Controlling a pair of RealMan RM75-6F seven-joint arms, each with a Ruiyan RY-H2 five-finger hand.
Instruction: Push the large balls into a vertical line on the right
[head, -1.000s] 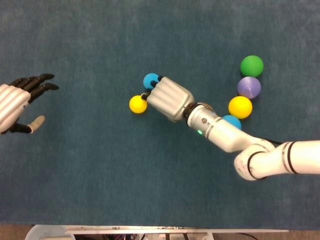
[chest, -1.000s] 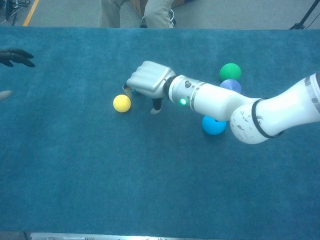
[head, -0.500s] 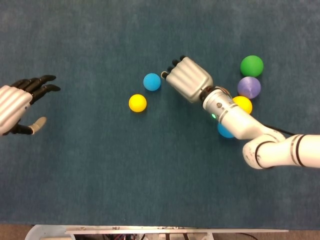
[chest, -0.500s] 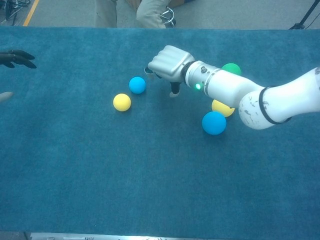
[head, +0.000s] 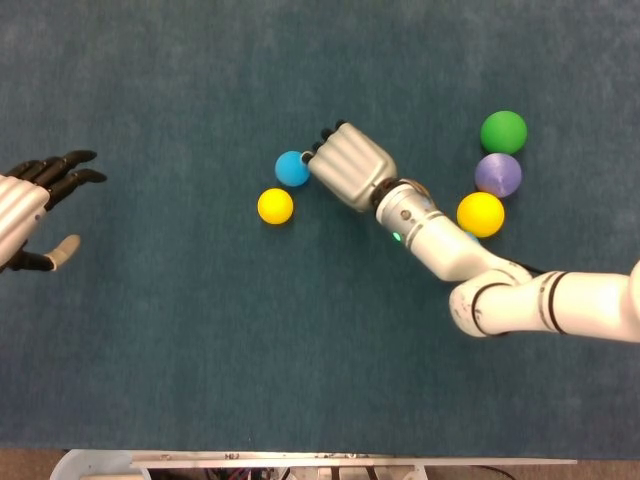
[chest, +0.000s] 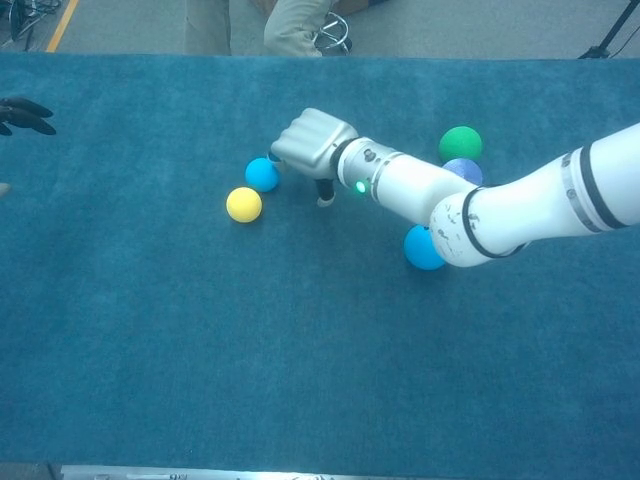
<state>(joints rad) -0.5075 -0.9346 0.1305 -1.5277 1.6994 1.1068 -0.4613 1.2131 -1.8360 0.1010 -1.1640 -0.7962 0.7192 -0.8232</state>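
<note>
1. The large balls sit at the right of the blue carpeted table (head: 150, 350): a glossy green ball (head: 503, 132) at the top, a matte purple ball (head: 497, 174) touching it below, and a large yellow ball (head: 480, 214) just under that, a little to the left.
2. A large blue ball (chest: 424, 250) is plain only in the chest view, under the right forearm; in the head view the arm hides almost all of it, so I cannot tell whether it touches the yellow one or lies true to the line.
3. Well left of these lie a small blue ball (head: 292, 168) and a small yellow ball (head: 275, 205), close together but apart.
4. The right hand (head: 347, 166) has swung back left over the last half second, and its fingertips now meet the small blue ball, which has shifted slightly down and left.
5. That hand's fingers are curled under and wrapped round nothing; it presses rather than grasps.
6. In my judgement this reach works on the small balls, while the column looks nearly made.
7. The left hand (head: 28, 205) is cut off at the left edge, fingers spread and holding nothing; in the chest view only its dark fingers and pale thumb tip show.
</note>
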